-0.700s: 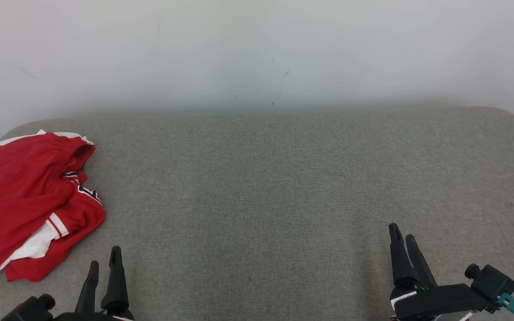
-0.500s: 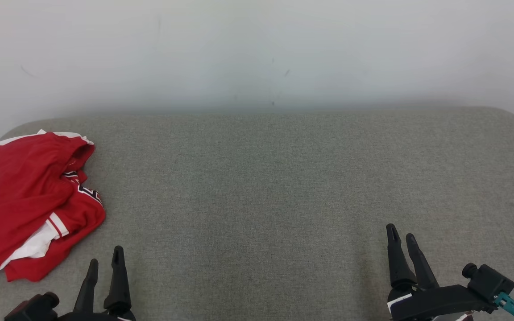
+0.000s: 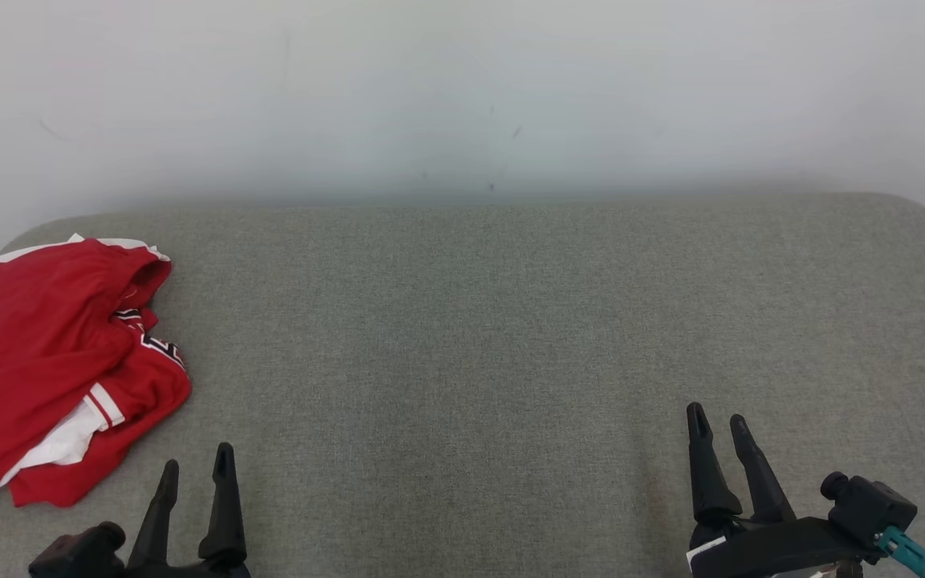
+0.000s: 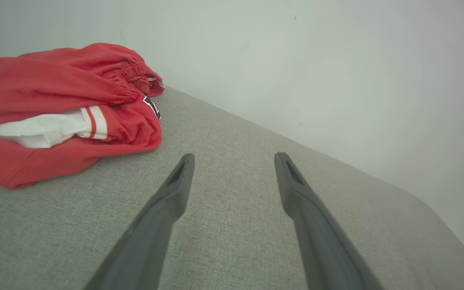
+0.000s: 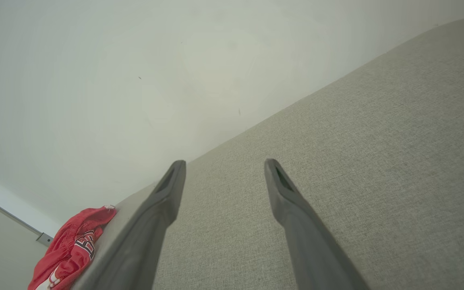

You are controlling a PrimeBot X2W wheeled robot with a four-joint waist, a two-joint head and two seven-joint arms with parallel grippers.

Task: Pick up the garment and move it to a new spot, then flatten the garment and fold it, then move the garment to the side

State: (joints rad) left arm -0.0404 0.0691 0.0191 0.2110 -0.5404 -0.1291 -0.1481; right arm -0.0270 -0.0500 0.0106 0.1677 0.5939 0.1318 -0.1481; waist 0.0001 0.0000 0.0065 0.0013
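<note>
So, on the broad grey woven-fabric pad [image 3: 511,321] the crumpled red cloth garment with white trim [image 3: 45,353] lies untouched at its left edge, near my left gripper [image 3: 197,455], which, like my right gripper [image 3: 717,413], has kept its empty fingers wide open, apparently readying the pickup.

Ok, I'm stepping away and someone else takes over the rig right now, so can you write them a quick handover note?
Left gripper: open, empty, just right of the garment, apart from it.
Right gripper: open, empty, over bare cushion at the right.
Red garment: crumpled at the left end of the grey cushion, by the wall.
Done: nothing yet.
Left: pick up, relocate, flatten, fold, move aside.
</note>
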